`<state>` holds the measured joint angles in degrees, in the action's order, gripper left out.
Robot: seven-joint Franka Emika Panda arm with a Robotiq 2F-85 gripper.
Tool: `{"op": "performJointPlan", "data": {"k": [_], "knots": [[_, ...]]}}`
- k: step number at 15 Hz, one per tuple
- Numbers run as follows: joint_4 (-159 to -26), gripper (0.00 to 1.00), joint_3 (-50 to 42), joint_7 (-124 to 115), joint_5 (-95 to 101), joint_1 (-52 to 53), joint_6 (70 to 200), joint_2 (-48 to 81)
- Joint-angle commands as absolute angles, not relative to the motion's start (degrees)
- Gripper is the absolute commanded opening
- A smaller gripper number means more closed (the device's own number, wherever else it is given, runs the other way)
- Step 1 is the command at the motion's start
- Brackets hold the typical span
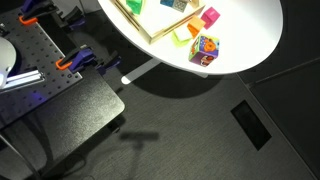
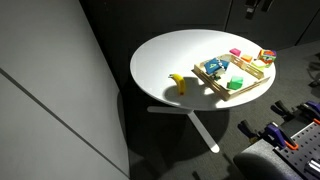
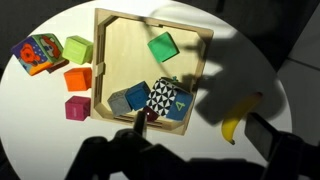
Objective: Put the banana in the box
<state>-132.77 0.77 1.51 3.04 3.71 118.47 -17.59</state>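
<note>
The banana (image 3: 238, 115) is small, curved and yellow. It lies on the white round table outside the box, off the box's near right corner in the wrist view. It also shows in an exterior view (image 2: 179, 83), left of the box. The box (image 3: 150, 16) is a shallow tray with a tan rim, and it holds several blocks. It shows in both exterior views (image 2: 212, 85) (image 1: 135, 24). My gripper (image 3: 200, 128) is open and empty, high above the table. Its right finger is just past the banana. The banana is out of view in the exterior view that cuts the table off.
A lime-green block (image 3: 78, 48), an orange block (image 3: 78, 78), a pink block (image 3: 77, 107) and a multicoloured cube (image 3: 35, 53) lie on the table left of the box in the wrist view. The table edge (image 1: 240, 62) drops to dark floor. A perforated plate with clamps (image 1: 40, 55) stands beside the table.
</note>
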Motion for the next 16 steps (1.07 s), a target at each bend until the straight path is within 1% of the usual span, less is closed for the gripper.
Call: {"op": "performJointPlan", "data": {"k": [1, 7, 8, 16], "knots": [[-129.32, 1.0, 1.73, 2.86, -0.7, 4.72, 116.39, -13.24], [-127.66, 1.0, 3.51, 1.48, -1.75, 5.22, 115.88, -8.44], [-130.09, 1.0, 3.48, 1.54, -1.42, 5.02, 117.73, -9.91], [-130.08, 1.0, 3.58, 1.54, -1.41, 5.02, 117.79, -9.27]]}}
